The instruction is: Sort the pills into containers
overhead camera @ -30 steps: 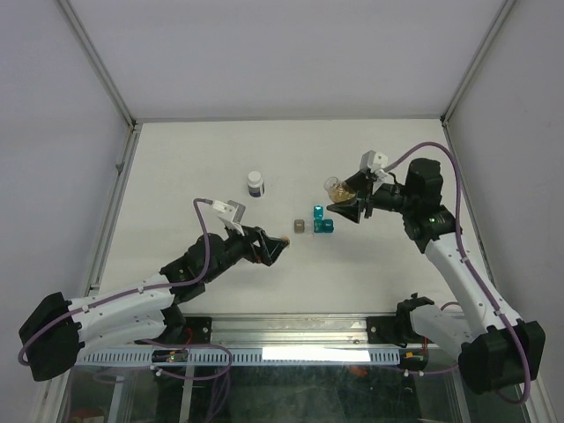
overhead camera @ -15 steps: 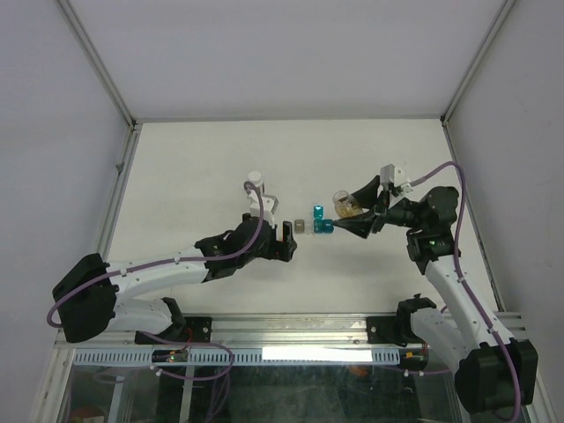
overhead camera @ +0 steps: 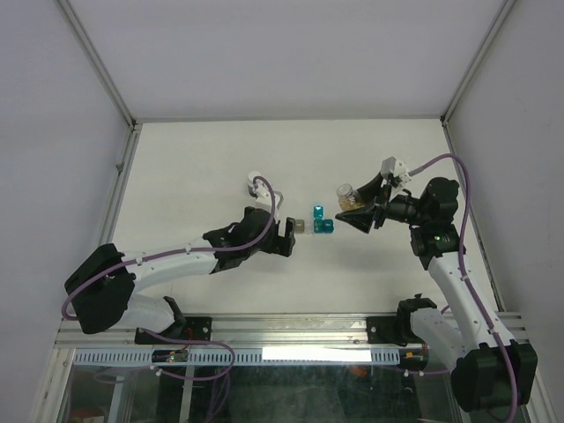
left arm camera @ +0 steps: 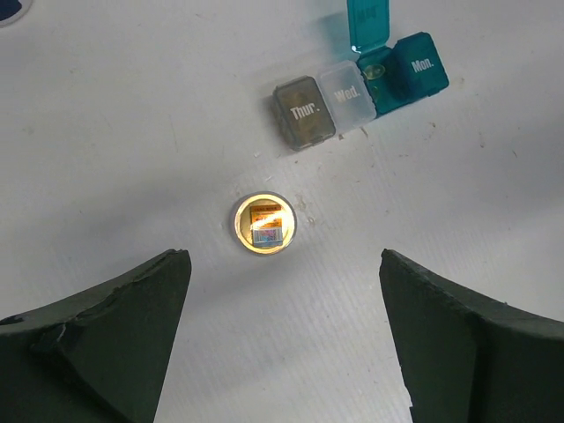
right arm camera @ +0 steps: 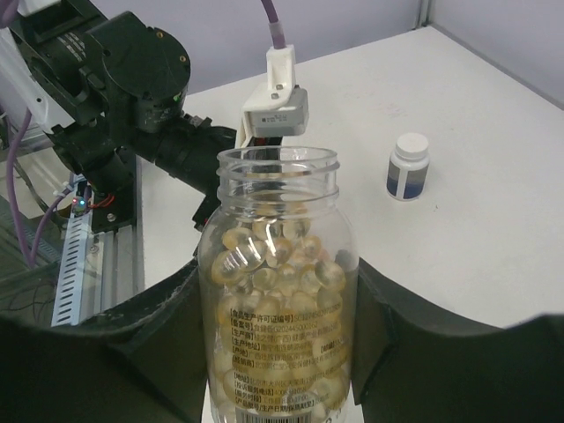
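Note:
The containers sit in a row: a grey box marked Thur. (left arm camera: 304, 112), a clear one (left arm camera: 346, 97) and teal ones (left arm camera: 421, 62), one with its lid (left arm camera: 368, 22) up. From above the grey box (overhead camera: 300, 226) and the teal boxes (overhead camera: 322, 220) lie mid-table. My left gripper (left arm camera: 284, 282) (overhead camera: 286, 238) hangs open above a round yellow cap (left arm camera: 264, 223) lying on the table, just short of the boxes. My right gripper (right arm camera: 278, 273) (overhead camera: 359, 204) is shut on an uncapped clear bottle (right arm camera: 278, 291) (overhead camera: 348, 196) full of yellow pills, right of the boxes.
A small white bottle with a dark label (right arm camera: 408, 166) (overhead camera: 256, 181) stands behind the left arm, partly hidden from above. The white table (overhead camera: 194, 159) is framed by metal rails and grey walls. The left arm (right arm camera: 132, 79) fills the far side of the right wrist view.
The left arm has reached forward and to the right, up to the boxes. The right gripper has turned with the bottle and shifted it slightly right.

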Robot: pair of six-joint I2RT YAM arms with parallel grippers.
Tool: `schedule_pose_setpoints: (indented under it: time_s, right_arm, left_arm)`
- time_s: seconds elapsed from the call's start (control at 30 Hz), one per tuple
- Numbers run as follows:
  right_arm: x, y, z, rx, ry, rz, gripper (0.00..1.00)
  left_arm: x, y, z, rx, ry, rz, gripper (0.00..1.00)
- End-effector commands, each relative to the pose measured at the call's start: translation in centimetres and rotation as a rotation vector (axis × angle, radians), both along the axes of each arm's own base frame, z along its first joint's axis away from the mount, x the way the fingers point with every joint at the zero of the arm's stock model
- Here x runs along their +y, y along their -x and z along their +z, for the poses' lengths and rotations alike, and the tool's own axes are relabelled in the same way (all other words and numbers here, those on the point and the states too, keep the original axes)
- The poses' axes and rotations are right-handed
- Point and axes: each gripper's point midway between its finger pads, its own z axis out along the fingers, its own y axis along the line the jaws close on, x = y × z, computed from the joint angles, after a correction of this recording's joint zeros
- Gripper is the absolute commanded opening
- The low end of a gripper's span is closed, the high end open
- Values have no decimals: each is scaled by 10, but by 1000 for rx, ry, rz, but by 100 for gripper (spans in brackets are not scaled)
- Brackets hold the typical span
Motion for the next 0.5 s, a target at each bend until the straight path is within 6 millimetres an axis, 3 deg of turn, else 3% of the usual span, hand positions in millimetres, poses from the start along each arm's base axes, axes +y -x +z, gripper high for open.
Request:
schedule_pose_setpoints:
  time_s: [0.0,0.27,0.47]
  right_arm:
    - [-6,-12,7,-67,34,-44,0]
    - [-9,-17,-1,-69,53,-51,0]
    - [-8,-16,-2,-59,54,-41,0]
  left_arm:
    - [-5,-11,10,-27,29,1,90]
    - [-5,-23,-30,46,-123,19,84]
    - [-15,-28,-45,93,-170,13,76]
